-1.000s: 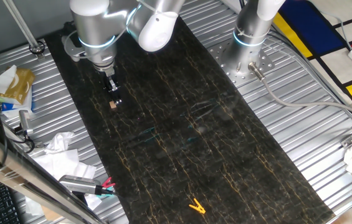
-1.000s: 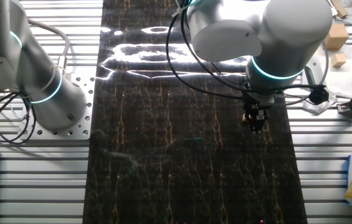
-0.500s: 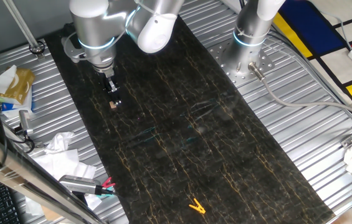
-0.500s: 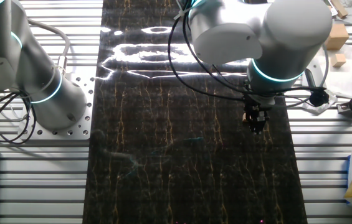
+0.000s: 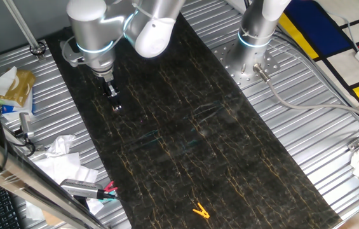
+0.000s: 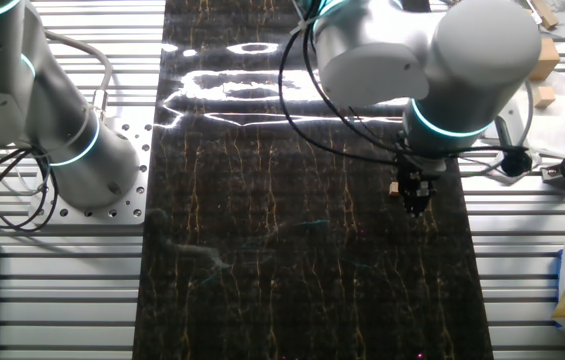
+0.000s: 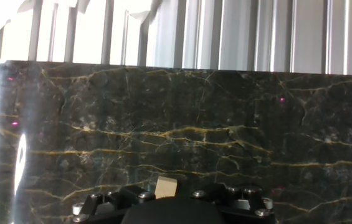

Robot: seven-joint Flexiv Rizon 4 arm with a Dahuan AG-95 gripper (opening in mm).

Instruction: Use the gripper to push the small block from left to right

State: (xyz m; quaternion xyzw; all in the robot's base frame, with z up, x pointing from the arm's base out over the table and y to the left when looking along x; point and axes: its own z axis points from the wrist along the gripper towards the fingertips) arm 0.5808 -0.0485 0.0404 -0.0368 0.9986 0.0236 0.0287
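- Gripper (image 5: 113,97) stands low over the black marble worktop (image 5: 192,133), near its far left corner in one fixed view.
- Jaws appear drawn together into one narrow tip; nothing is held between them.
- Small block (image 5: 116,107) rests on the worktop just beside the tip, hidden behind it in that view; contact cannot be confirmed.
- Hand view shows the small block (image 7: 165,186) directly against the hand's front edge.
- Judgement: the tip must sit left of the cube before any rightward push; open marble lies to the right.

No legible text, labels or numbers
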